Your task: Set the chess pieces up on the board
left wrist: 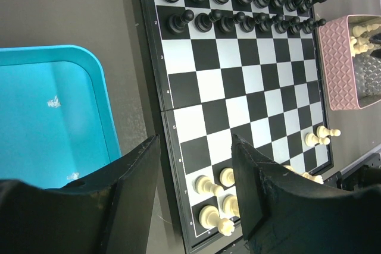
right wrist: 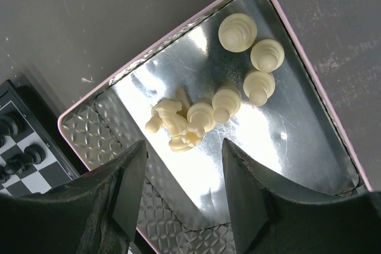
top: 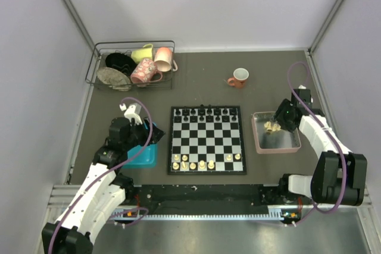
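cream-white chess pieces (top: 202, 162) only partly set: a group upright on the two near rows of the board (top: 206, 141), bunched toward the left corner, a pair near the right edge, gaps between. remaining chess pieces (right wrist: 196, 117) clustered in the pink tray (top: 284, 140) just right of the board, some upright, some tipped against each other. black pieces (left wrist: 238, 4) fully ranked along both far rows. roughly half done on the white side, by the look of it. left to do: clear out the pink tray and fill the gaps in the near rows. right end effector (right wrist: 184, 147) poised over the cluster in the tray, jaws apart, gripping nothing, touching no piece. left end effector (left wrist: 195, 141) raised by the blue tray (left wrist: 53, 117), left of the board, jaws apart and likewise bare. farther back on the table (top: 196, 81), a red mug (top: 239, 77) and a wire rack (top: 136, 44) of crockery, well apart from the work.
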